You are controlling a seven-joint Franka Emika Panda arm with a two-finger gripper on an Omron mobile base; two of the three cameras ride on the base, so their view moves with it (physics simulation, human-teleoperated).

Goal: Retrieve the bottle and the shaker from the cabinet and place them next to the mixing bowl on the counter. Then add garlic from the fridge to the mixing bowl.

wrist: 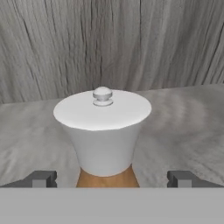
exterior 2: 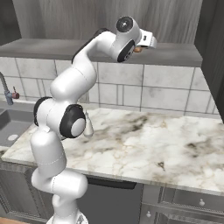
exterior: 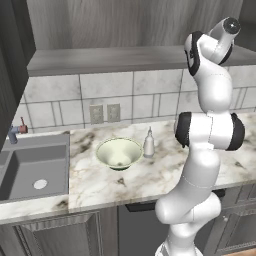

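Note:
The shaker (wrist: 103, 131) stands on the cabinet shelf (wrist: 183, 118), close in front of the hand: a pale whitish cap with a small knob over an orange-brown body. My gripper (wrist: 111, 178) is open, one fingertip on each side of the shaker's base and neither touching it. From the right base view the gripper (exterior 2: 148, 41) is reaching high into the cabinet, with a bit of the orange-brown shaker (exterior 2: 138, 49) below it. The white bottle (exterior: 149, 143) stands upright on the counter (exterior: 165, 175), just right of the mixing bowl (exterior: 119, 152).
The cabinet's grey wood-grain back wall (wrist: 109, 39) rises right behind the shaker. A grey sink (exterior: 35, 170) with a faucet (exterior: 17, 131) lies left of the bowl. Two wall outlets (exterior: 105, 113) sit in the tiled backsplash. The counter (exterior 2: 166, 140) stretches off to the right.

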